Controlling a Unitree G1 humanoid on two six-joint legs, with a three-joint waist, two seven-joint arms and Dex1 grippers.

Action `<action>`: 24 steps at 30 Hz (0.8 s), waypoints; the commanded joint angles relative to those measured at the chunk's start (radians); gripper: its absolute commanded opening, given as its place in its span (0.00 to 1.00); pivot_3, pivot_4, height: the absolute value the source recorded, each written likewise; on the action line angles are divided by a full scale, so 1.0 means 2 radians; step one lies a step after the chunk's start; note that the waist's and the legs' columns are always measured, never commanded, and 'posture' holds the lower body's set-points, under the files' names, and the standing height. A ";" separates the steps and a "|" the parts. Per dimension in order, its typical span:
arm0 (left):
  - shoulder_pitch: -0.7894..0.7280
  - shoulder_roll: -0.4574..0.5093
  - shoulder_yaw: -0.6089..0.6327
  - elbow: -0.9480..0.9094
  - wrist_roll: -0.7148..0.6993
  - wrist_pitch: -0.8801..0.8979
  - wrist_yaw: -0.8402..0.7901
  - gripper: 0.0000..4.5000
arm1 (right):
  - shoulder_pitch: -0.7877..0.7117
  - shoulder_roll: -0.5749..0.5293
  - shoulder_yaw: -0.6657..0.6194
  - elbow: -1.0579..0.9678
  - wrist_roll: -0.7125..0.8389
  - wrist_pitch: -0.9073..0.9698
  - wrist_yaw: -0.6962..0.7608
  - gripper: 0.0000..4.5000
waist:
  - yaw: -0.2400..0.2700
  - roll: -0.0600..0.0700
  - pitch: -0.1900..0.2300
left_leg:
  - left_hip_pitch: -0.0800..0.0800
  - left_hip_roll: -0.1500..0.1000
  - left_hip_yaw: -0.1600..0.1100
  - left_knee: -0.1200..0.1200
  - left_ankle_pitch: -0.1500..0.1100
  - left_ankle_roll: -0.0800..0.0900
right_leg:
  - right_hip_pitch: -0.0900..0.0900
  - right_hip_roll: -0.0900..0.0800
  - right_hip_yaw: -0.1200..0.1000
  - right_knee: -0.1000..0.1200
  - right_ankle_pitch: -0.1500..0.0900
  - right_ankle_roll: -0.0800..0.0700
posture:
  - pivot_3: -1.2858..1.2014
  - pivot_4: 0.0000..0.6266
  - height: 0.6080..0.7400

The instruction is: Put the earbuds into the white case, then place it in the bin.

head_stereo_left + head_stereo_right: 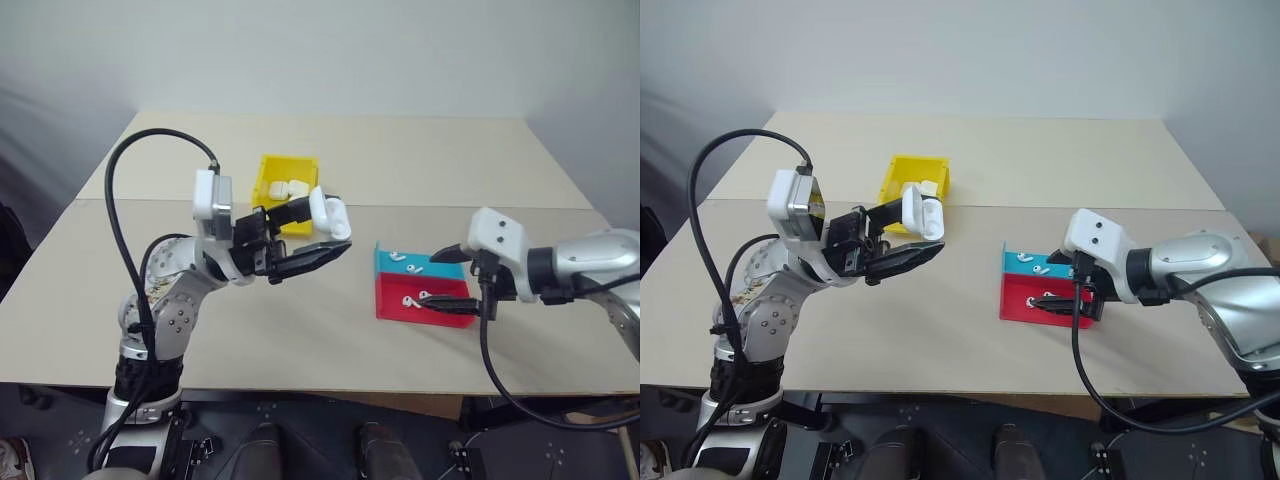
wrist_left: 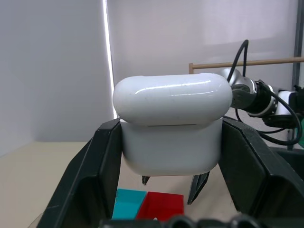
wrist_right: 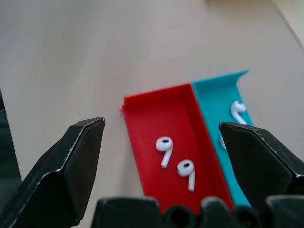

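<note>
Right wrist view: right gripper (image 3: 161,156) fingers spread wide, nothing between them, poised above the red tray (image 3: 142,137). Two earbuds (image 3: 175,159) lying on the red floor directly below and ahead of the gap, stems pointing roughly back toward the wrist, so long axes running along the gripper's line rather than across it. Further earbuds in the adjoining teal tray (image 3: 216,92), partly hidden behind one finger.

Left wrist view: left gripper (image 1: 318,236) clamped on the white case (image 2: 172,127), one black finger on each short side, lid appearing open, case held clear of the table (image 1: 300,330).

Left eye view: case raised at table centre, left of both trays and well apart from them. Bin (image 1: 270,180) further back, just behind the left gripper, with other white cases (image 1: 288,189) already inside.

Judgement: step in hand looks like picking an earbud from the red tray. Right arm much the nearer. Straight descent should bracket a bud; lid already open.
</note>
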 commanded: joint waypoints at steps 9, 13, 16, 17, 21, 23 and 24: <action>-0.009 -0.012 -0.015 -0.011 -0.001 -0.023 0.007 0.62 | -0.102 0.045 0.167 0.067 -0.131 0.058 -0.001 0.60 | 0.001 0.000 0.000 | -0.001 0.000 0.000 0.000 0.000 0.000 | -0.001 0.000 0.000 0.000 0.000 0.000 | 0.52 0.24 1.00; -0.005 -0.010 -0.017 -0.012 -0.001 -0.027 0.005 0.62 | -0.117 0.064 0.184 0.087 -0.147 0.067 0.005 0.60 | 0.001 0.000 0.000 | -0.001 0.000 0.000 0.000 0.000 0.000 | -0.001 0.000 0.000 0.000 0.000 0.000 | 0.52 0.24 1.00; 0.001 -0.008 -0.021 -0.012 0.000 -0.030 -0.004 0.62 | -0.123 0.076 0.201 0.096 -0.165 0.066 0.006 0.60 | 0.001 0.000 0.000 | -0.001 0.000 0.000 0.000 0.000 0.000 | -0.001 0.000 0.000 0.000 0.000 0.000 | 0.52 0.24 1.00; 0.003 -0.007 -0.023 -0.013 0.001 -0.031 -0.006 0.62 | -0.125 0.081 0.205 0.102 -0.170 0.065 0.006 0.60 | 0.001 0.000 0.000 | -0.001 0.000 0.000 0.000 0.000 0.000 | -0.001 0.000 0.000 0.000 0.000 0.000 | 0.52 0.24 1.00; 0.006 -0.006 -0.028 -0.012 0.003 -0.036 -0.014 0.62 | -0.128 0.093 0.211 0.114 -0.180 0.061 0.014 0.60 | 0.001 0.000 0.000 | -0.001 0.000 0.000 0.000 0.000 0.000 | -0.001 0.000 0.000 0.000 0.000 0.000 | 0.52 0.24 1.00; 0.007 -0.007 -0.030 -0.012 0.004 -0.039 -0.014 0.62 | -0.126 0.099 0.213 0.119 -0.186 0.060 0.016 0.60 | 0.001 0.000 0.000 | -0.001 0.000 0.000 0.000 0.000 0.000 | -0.001 0.000 0.000 0.000 0.000 0.000 | 0.52 0.24 1.00; 0.008 -0.007 -0.030 -0.012 0.004 -0.040 -0.014 0.62 | -0.125 0.102 0.213 0.120 -0.187 0.061 0.017 0.60 | 0.001 0.000 0.000 | -0.001 0.000 0.000 0.000 0.000 0.000 | -0.001 0.000 0.000 0.000 0.000 0.000 | 0.52 0.24 1.00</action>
